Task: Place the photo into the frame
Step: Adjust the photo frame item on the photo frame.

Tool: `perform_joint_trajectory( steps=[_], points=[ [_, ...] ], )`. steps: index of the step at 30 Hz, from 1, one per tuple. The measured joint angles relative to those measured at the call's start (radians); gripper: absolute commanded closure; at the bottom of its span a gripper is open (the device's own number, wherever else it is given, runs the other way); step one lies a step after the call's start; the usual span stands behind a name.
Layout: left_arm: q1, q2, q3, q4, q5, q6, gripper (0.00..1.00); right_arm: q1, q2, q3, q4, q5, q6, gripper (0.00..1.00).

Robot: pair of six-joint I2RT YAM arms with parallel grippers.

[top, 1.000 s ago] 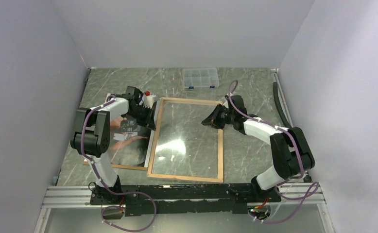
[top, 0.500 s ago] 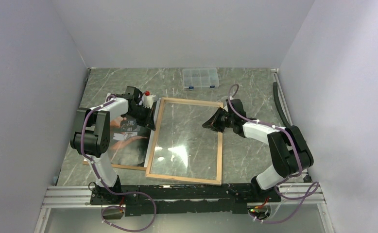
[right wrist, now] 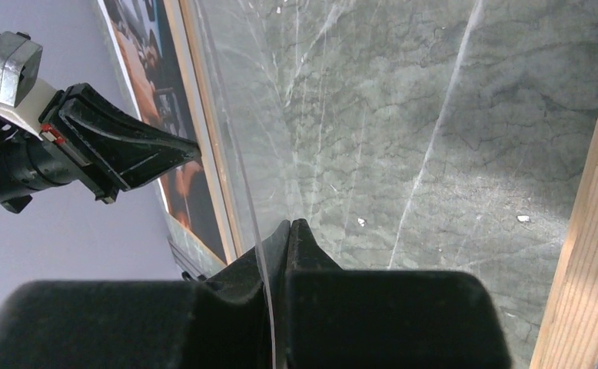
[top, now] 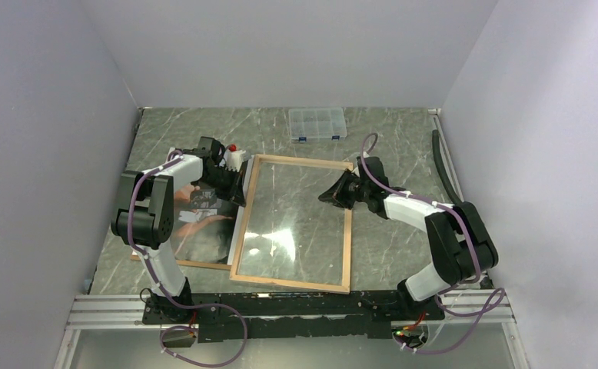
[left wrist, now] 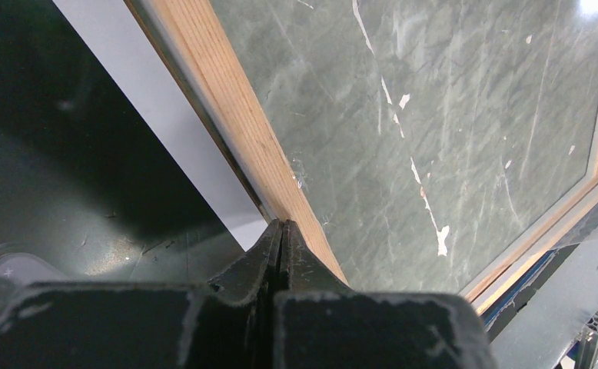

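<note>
Pale grey walls close in on three sides of a green-grey marbled table. At its centre lies the large rectangular frame, light wood side up. Just left of it, the dark photo of people in a car lies picture up. A small clear plastic compartment box sits at the far edge. The left gripper, jaws closed together, touches the frame's left rail; the right gripper has its jaws pinched on the thin clear pane.

Counted on the counter: one frame, one photo, one brown backing board, one clear compartment box. Robot arms: two, the left arm and the right arm.
</note>
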Motion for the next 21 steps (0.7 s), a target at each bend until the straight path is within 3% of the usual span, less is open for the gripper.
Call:
perform_joint_trajectory(
  steps=[13, 21],
  points=[
    [0.006, 0.0, 0.005, -0.01, -0.011, 0.0, 0.97, 0.03, -0.022, 0.032, 0.003, -0.019, 0.002, 1.0],
    [0.006, 0.0, 0.005, -0.01, -0.011, 0.001, 0.97, 0.039, -0.034, 0.018, 0.134, -0.089, 0.069, 1.0]
  ],
)
